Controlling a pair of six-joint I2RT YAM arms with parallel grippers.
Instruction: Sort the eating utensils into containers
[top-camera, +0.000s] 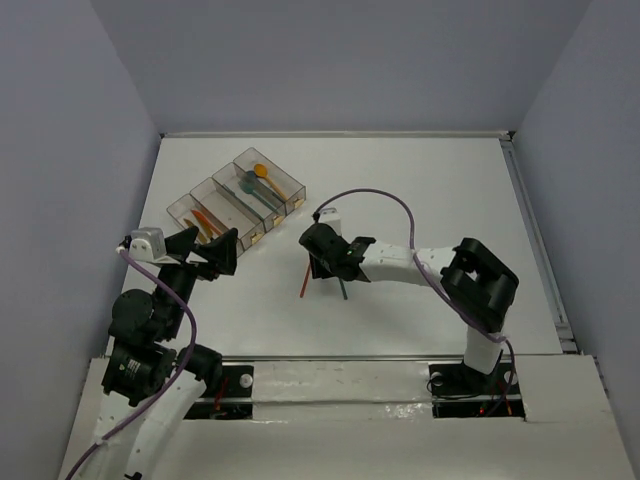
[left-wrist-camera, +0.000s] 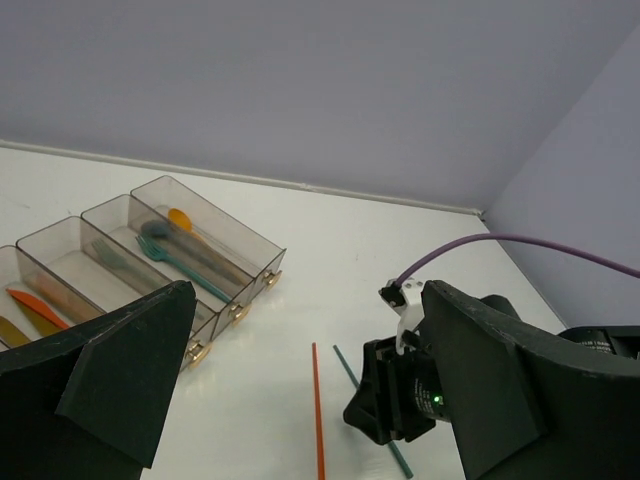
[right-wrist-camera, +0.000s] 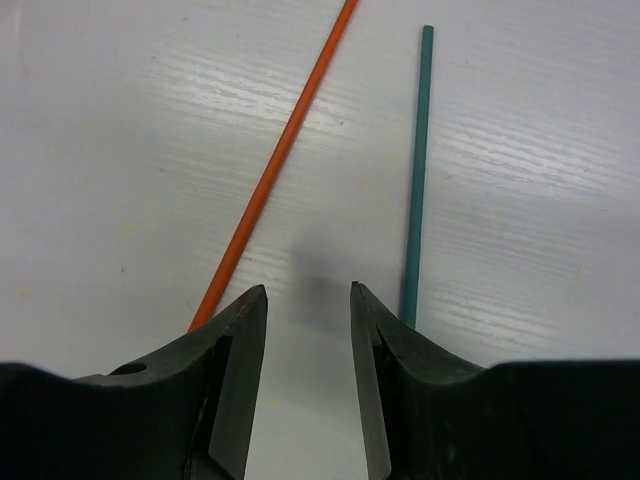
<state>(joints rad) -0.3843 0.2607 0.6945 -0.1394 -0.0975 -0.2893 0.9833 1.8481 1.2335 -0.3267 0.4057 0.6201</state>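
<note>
Containers (top-camera: 283, 178): one row of four joined clear bins, slanted at the far left of the desk.
Utensils in the bins: one orange knife and one yellow knife in the end bin nearest the left arm. One orange spoon (left-wrist-camera: 180, 218) lies in the opposite end bin with darker pieces beside it. Their full count cannot be told.
Left gripper (top-camera: 208, 250): one, jaws spread wide and empty, just on the near side of the bins.
Loose utensils: two thin sticks on the desk centre, orange stick (right-wrist-camera: 280, 160) and teal stick (right-wrist-camera: 415, 170), apart and not parallel.
Right gripper (right-wrist-camera: 308, 295): one, jaws a little apart, pinching nothing, over bare desk between the two sticks.
Desk (top-camera: 420, 180): white, faintly streaked.
Walls (top-camera: 330, 60): three, plain pale grey-violet.
</note>
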